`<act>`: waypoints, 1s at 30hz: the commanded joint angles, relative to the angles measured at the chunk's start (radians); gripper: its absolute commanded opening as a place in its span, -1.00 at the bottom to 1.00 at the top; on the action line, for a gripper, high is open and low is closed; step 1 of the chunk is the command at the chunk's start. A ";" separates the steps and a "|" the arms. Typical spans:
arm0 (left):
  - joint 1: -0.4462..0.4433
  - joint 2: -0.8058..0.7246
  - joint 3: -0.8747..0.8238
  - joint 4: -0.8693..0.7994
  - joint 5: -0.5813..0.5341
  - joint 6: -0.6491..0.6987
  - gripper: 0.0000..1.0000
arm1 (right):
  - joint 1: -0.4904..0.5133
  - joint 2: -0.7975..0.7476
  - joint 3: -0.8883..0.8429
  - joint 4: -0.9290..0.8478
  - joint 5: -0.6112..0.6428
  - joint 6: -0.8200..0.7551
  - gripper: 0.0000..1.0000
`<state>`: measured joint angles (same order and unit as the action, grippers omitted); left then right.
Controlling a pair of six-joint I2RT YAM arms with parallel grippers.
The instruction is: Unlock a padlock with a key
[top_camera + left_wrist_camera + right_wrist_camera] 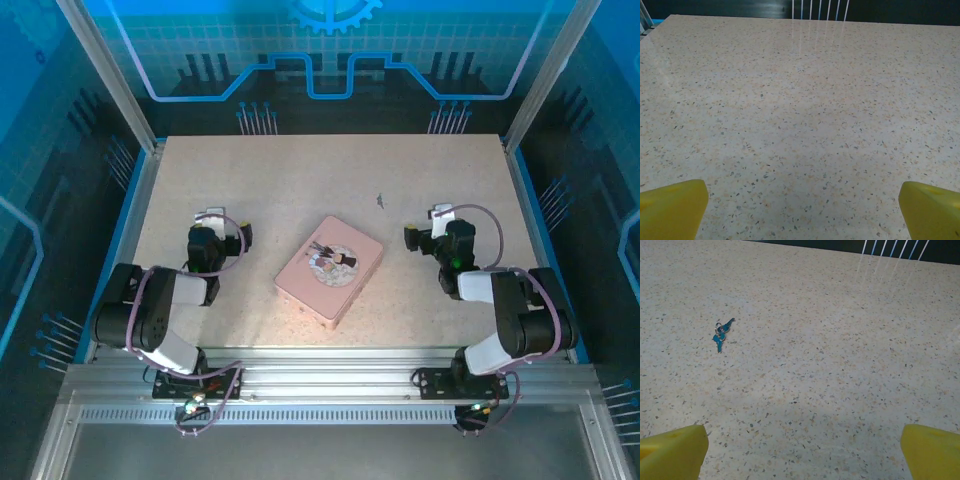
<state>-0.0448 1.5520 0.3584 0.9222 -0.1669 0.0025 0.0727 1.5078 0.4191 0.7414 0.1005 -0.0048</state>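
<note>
Left hand [803, 205] and right hand [803, 445] both gape wide, holding nothing; key [722, 333] lies flat on worktop [300, 170], far-left of right hand, beyond box [330, 268]: thin sliver, judged likely to skid or slip from a pinch.

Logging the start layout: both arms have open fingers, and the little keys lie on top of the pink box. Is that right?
Not quite. The keys lie on the bare table, beyond the pink box and apart from it, as the top external view shows. The rest stands.
</note>
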 commanded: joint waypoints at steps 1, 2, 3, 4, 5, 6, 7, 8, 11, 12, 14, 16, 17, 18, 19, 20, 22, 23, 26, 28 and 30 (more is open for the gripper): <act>0.008 -0.003 0.020 0.006 0.020 0.013 0.98 | -0.003 -0.001 0.012 0.016 0.010 0.005 0.99; 0.008 -0.003 0.019 0.007 0.019 0.013 0.98 | -0.003 -0.001 0.012 0.016 0.009 0.005 0.99; 0.008 -0.002 0.020 0.006 0.020 0.013 0.98 | -0.004 -0.002 0.013 0.016 0.008 0.005 0.99; 0.008 -0.003 0.020 0.007 0.020 0.013 0.98 | -0.004 -0.001 0.012 0.016 0.008 0.005 0.99; 0.008 -0.002 0.020 0.007 0.020 0.013 0.98 | -0.004 -0.001 0.012 0.016 0.009 0.005 0.99; 0.008 -0.003 0.020 0.006 0.019 0.013 0.98 | -0.003 -0.002 0.012 0.016 0.008 0.005 0.99; 0.007 -0.003 0.021 0.005 0.020 0.013 0.98 | -0.002 -0.001 0.012 0.016 0.008 0.006 1.00; 0.008 -0.003 0.021 0.002 0.020 0.013 0.98 | -0.003 -0.001 0.012 0.015 0.008 0.005 0.99; 0.010 -0.003 0.023 0.002 0.022 0.011 0.98 | -0.003 -0.001 0.012 0.015 0.008 0.005 0.99; 0.010 -0.003 0.023 0.002 0.023 0.011 0.98 | -0.004 -0.001 0.012 0.015 0.009 0.006 0.99; 0.010 -0.003 0.023 0.002 0.022 0.011 0.98 | -0.003 -0.001 0.012 0.015 0.009 0.005 0.99; 0.009 -0.003 0.023 0.001 0.023 0.011 0.98 | -0.003 -0.002 0.012 0.016 0.008 0.005 0.99; 0.011 -0.003 0.023 0.000 0.024 0.010 0.98 | -0.004 -0.001 0.013 0.016 0.009 0.005 0.99; 0.011 -0.003 0.023 0.000 0.025 0.010 0.98 | -0.003 -0.002 0.012 0.016 0.009 0.005 0.99; 0.012 -0.003 0.025 -0.001 0.026 0.011 0.98 | -0.003 -0.002 0.012 0.016 0.008 0.005 0.99; 0.013 -0.004 0.025 -0.003 0.027 0.008 0.98 | -0.003 -0.001 0.012 0.016 0.009 0.005 0.99; 0.014 -0.003 0.025 -0.004 0.029 0.008 0.98 | -0.004 -0.001 0.012 0.016 0.009 0.005 1.00; 0.014 -0.004 0.026 -0.006 0.031 0.007 0.98 | -0.002 -0.001 0.013 0.016 0.009 0.006 0.99; 0.027 -0.004 0.029 -0.013 0.047 -0.002 0.98 | -0.004 -0.001 0.012 0.016 0.008 0.005 1.00; 0.028 -0.005 0.030 -0.014 0.049 -0.003 0.98 | -0.005 -0.004 0.011 0.020 0.012 0.009 1.00; 0.028 -0.021 0.036 -0.040 0.053 -0.002 0.98 | -0.005 -0.039 0.037 -0.056 0.051 0.028 1.00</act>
<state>-0.0261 1.5517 0.3702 0.9058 -0.1467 0.0010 0.0727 1.5040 0.4225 0.7269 0.1093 -0.0006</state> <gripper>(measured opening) 0.990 0.997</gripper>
